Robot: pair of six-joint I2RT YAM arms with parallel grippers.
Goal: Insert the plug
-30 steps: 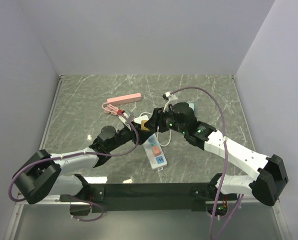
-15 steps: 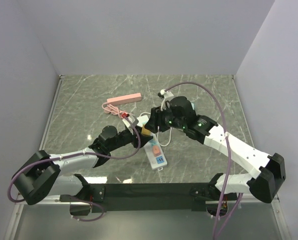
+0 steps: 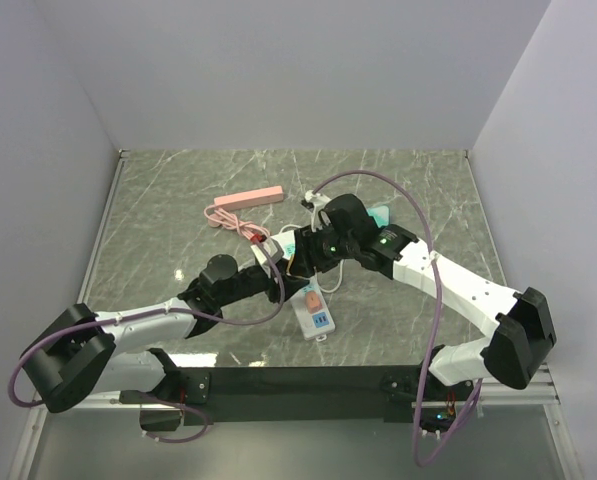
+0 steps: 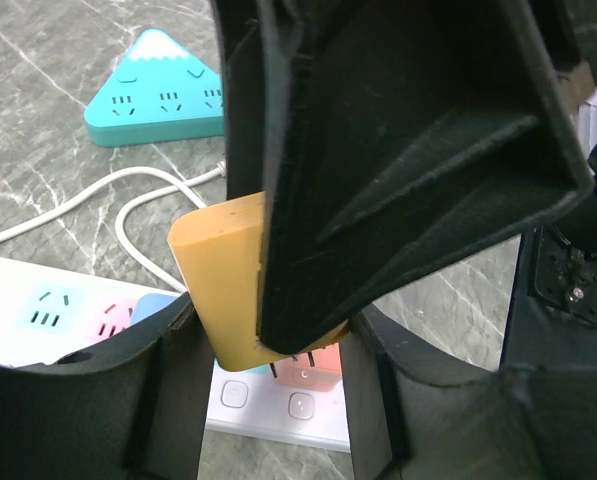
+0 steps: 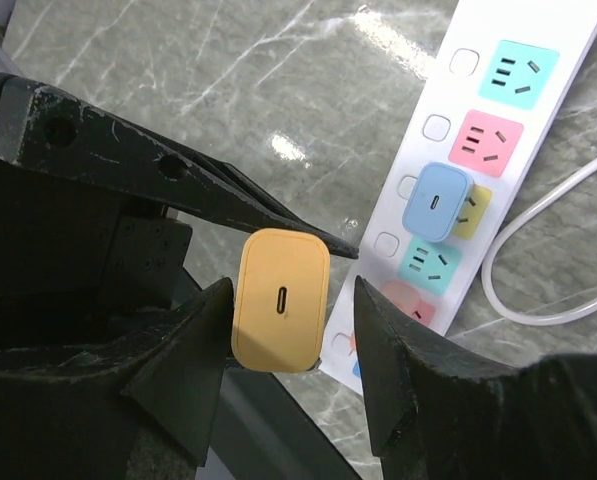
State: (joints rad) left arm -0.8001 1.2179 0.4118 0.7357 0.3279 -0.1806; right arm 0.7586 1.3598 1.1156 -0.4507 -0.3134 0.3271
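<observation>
One orange plug (image 5: 280, 300): left jaws clamp it, right jaws seemingly loose.

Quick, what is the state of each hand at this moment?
Left hand: closed, holding the orange charger.
Right hand: open around the same charger, with a gap on one side, so it is not gripping.

Top camera overlooks the table (image 3: 178, 190); both close wrist cameras share the plug (image 5: 281, 300).
</observation>
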